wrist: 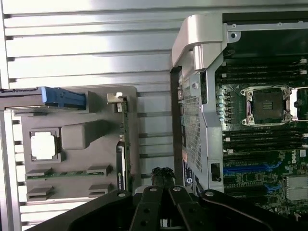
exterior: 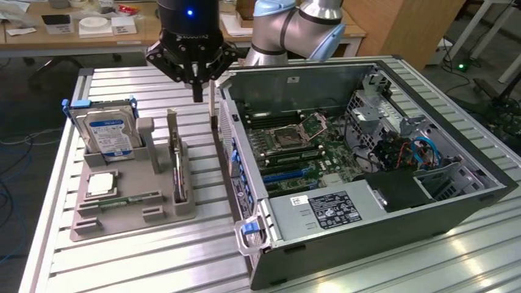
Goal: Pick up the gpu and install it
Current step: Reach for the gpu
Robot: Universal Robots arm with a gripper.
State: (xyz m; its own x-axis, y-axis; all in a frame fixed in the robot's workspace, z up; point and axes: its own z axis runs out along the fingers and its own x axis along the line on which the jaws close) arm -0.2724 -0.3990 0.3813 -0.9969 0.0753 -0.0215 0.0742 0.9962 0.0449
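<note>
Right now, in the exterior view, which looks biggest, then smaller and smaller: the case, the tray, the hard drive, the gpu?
1. case
2. tray
3. hard drive
4. gpu
The gpu stands edge-on, so it looks longer but much thinner than the hard drive. The order of those two is unsure.

Exterior cam's high, angled down on everything; wrist cam looks straight down past my pincer, closer. Both share tray and PC case.
</note>
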